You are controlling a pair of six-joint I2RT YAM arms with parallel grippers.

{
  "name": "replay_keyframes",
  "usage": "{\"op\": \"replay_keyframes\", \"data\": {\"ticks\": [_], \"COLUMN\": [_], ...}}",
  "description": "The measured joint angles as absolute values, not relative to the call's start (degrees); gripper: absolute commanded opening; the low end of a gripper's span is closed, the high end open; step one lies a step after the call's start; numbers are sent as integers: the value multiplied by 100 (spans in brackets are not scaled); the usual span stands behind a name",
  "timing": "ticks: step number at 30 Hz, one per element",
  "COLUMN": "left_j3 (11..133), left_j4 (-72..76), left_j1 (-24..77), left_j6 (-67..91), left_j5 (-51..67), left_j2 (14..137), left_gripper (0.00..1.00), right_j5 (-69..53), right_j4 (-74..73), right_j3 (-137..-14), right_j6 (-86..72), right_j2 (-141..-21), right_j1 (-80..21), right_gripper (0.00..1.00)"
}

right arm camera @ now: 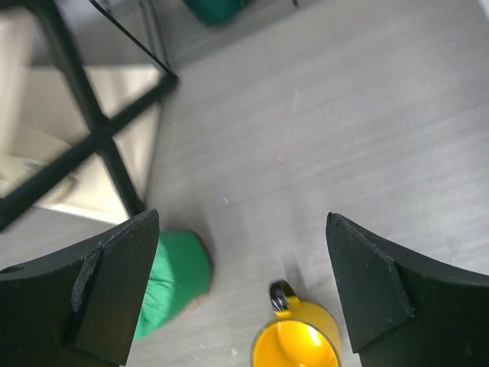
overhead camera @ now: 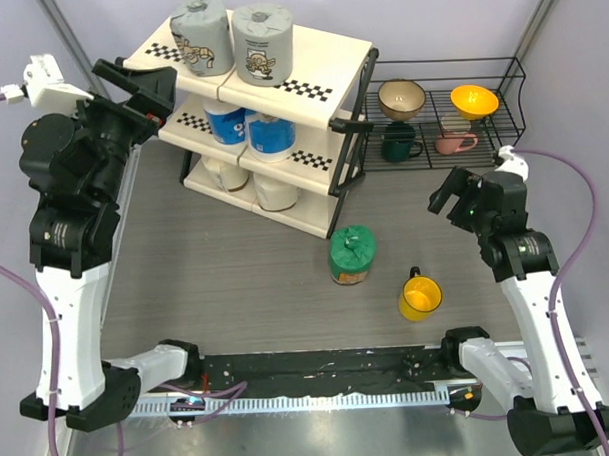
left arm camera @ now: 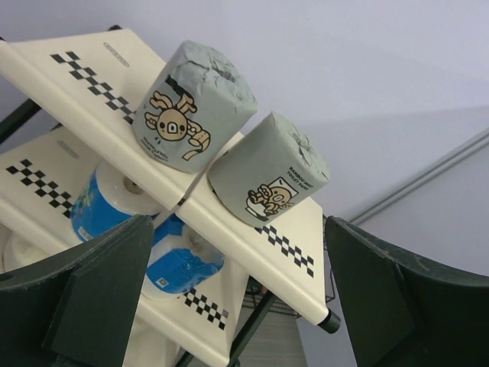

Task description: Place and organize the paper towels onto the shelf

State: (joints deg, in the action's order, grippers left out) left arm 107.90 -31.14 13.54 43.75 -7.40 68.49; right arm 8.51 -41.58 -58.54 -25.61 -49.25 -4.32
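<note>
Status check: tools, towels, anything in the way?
Left tool open, empty, facing shelf. Right tool open, empty, over table. Green roll on table, not yet shelved. Yellow mug beside it, apart.

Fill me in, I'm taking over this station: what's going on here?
Two robot arms are stocking a three-tier cream shelf with wrapped paper towel rolls. Six are on it: two grey rolls on top, two blue-and-white rolls in the middle, two cream rolls at the bottom. The left gripper is open and empty beside the top tier. One green wrapped roll stands on the table beside a yellow mug, not yet shelved; the right gripper hovers open nearby.
</note>
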Motion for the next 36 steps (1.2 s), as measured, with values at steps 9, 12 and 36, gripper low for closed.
{"op": "replay_keyframes", "data": {"ticks": [9, 12, 36], "left_j3": [11295, 11671, 12538], "left_j4": [-3157, -3238, -3269], "left_j1": [1201, 1146, 425], "left_j6": [3920, 3819, 3726], "left_j5": [-1299, -1463, -2447], "left_j2": [7714, 8433, 9710], "left_gripper": [100, 100, 100], "right_j5": [777, 781, 886], "right_j4": [-4080, -4075, -4086], "right_j3": [-6683, -6810, -6912], "right_j6": [-2574, -2521, -2147], "right_j2": [-4720, -4560, -4390], "right_j1": [-432, -432, -432], "right_gripper": [96, 96, 96]}}
